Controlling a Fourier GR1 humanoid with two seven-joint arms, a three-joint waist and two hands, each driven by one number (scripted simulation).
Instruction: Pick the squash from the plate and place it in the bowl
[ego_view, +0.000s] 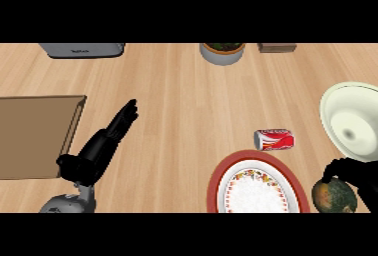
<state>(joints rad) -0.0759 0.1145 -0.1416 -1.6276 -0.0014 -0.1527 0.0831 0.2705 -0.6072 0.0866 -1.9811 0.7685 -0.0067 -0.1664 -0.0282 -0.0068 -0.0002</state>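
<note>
Fingers: those of the right hand (357, 174) were curled over the squash (334, 196) from above and clamped on it, hiding its right side.
Other fingers: the left hand (103, 142) lay at the view's left with its fingers straight and close together, holding nothing.
Squash: it was clear of the plate (221, 172), just beside its right rim and short of the bowl (336, 107); whether it was touching the counter could not be told.
Why held so: a grasp from above likely suited carrying the rounded squash over the bowl's rim and letting it go inside.
Why the left rested: the plate, squash and bowl all sat on the right, so the task seemed to need only that arm.
In the way: a soda can (275, 140) lay on its side near the plate and bowl, left of the likely path.
Count: two hands; one squash, one plate, one bowl, one can, one wooden board (37, 135), one toaster (81, 50), one potted plant (221, 52), one small brown box (277, 48).
</note>
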